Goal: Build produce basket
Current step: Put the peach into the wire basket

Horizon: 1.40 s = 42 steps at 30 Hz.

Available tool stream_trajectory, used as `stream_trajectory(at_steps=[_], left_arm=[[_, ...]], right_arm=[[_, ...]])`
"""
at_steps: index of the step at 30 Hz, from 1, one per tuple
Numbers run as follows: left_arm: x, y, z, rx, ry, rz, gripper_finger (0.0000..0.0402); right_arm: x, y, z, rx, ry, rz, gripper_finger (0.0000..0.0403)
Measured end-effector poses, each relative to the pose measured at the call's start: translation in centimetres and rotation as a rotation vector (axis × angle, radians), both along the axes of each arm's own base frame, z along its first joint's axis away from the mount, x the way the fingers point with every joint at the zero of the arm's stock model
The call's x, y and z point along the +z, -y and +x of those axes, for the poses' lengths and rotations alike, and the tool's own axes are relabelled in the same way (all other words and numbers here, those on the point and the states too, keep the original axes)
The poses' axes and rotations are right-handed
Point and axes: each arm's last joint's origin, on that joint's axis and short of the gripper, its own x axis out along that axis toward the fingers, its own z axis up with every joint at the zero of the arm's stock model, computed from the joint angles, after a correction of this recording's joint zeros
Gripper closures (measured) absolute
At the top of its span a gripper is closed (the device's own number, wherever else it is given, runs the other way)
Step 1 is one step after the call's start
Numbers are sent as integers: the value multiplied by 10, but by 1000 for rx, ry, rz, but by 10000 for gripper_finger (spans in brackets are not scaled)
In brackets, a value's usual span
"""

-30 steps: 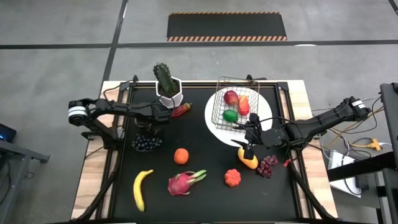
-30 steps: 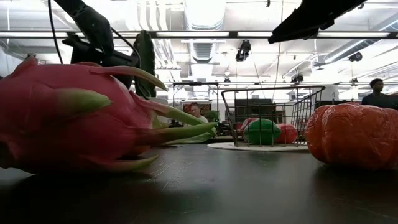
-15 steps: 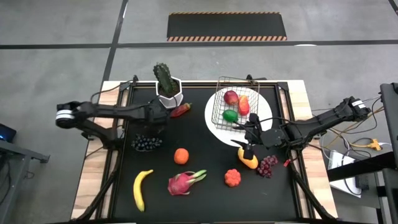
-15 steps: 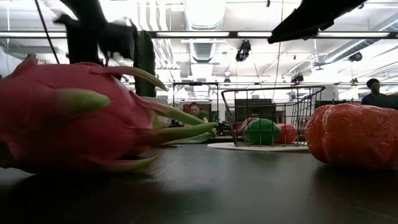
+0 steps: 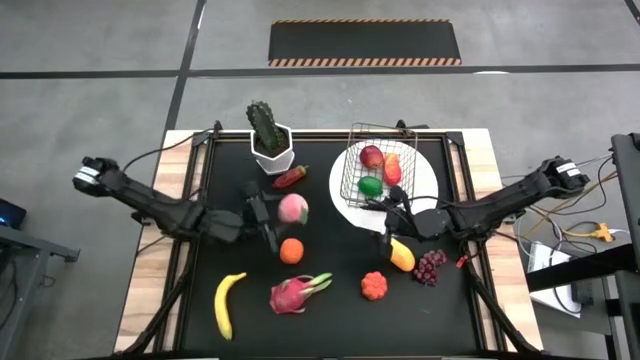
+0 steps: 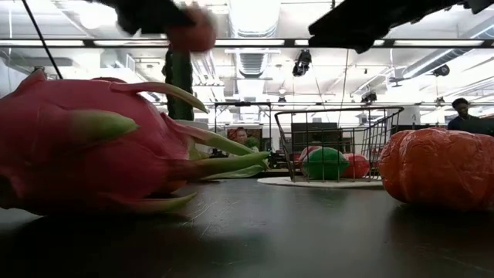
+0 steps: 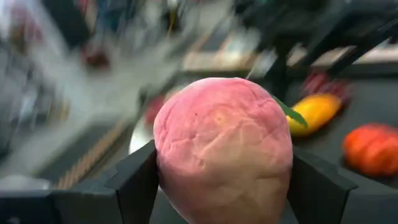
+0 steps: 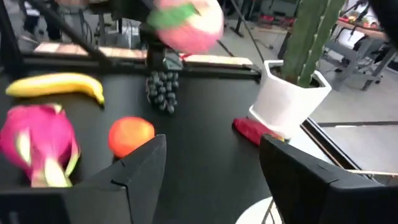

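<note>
the left gripper (image 5: 270,222) grips a pink peach (image 5: 293,208) above the tabletop (image 5: 320,300). the right gripper (image 5: 385,218) – fingers apart, empty – hovers beside the mango (image 5: 401,254), near the basket (image 5: 378,165).

Cactus (image 5: 266,129) (tall) blocks the mat's (image 5: 320,310) far-left corner.

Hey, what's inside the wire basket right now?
The basket on the white plate holds a red fruit, a green lime and an orange-red piece. Anything beneath them is hidden.
</note>
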Motion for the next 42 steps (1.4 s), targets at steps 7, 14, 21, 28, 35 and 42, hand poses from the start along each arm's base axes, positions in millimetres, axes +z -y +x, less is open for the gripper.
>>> stream_trajectory(at_steps=[7, 14, 21, 28, 35, 42], left_arm=[[-12, 14, 11, -192, 252, 178, 133], [-34, 20, 30, -203, 371, 268, 132], [-48, 24, 52, -180, 465, 277, 132], [-56, 20, 72, -154, 544, 269, 132], [-51, 24, 87, -191, 578, 275, 132], [-48, 20, 96, -172, 593, 277, 132]], right_arm=[[4, -4, 17, 43, 155, -16, 85], [6, -11, 33, 92, 358, -65, 43], [11, -17, 44, 184, 517, -75, 46], [13, -17, 55, 189, 519, -60, 46], [13, -6, 59, 167, 516, 11, 46], [13, -5, 59, 165, 516, 19, 75]])
